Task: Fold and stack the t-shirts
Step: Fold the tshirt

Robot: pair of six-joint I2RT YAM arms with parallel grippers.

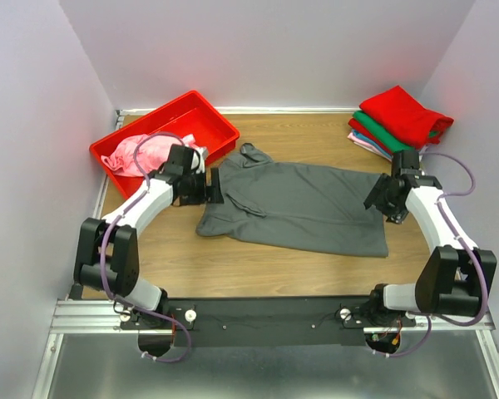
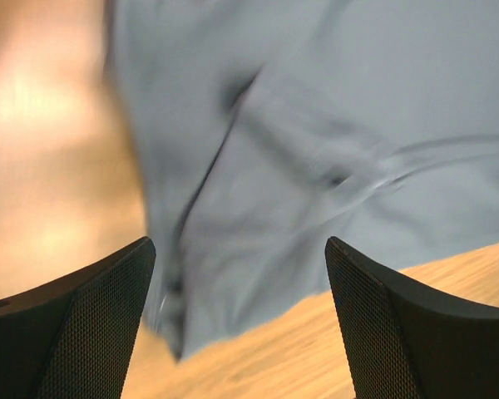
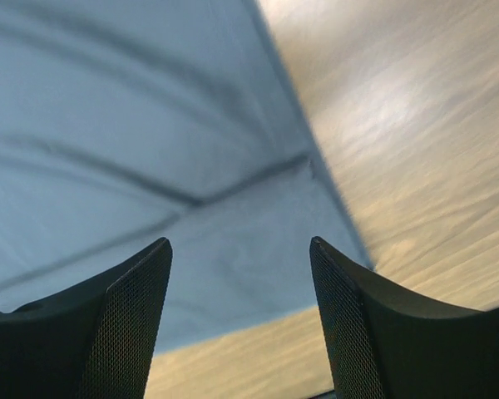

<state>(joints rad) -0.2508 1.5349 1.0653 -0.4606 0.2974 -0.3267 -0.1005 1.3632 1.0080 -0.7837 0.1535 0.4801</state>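
Grey shirt (image 1: 295, 208) lies flat on the table (image 1: 233, 270) at centre of the top view. Only that view shows the pink shirt (image 1: 141, 154) in the bin (image 1: 223, 119), upper left, and the stack (image 1: 399, 120), upper right. The wrist views and the top view show the left gripper (image 2: 239, 274) and right gripper (image 3: 239, 268) spread wide and empty above the grey shirt's edges.

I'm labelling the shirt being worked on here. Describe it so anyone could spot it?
On the wooden table, between the left gripper and the right gripper, lies the dark grey t-shirt, spread out. The pink shirt is bunched in the red bin; the rest sit folded in a stack at the far right corner.
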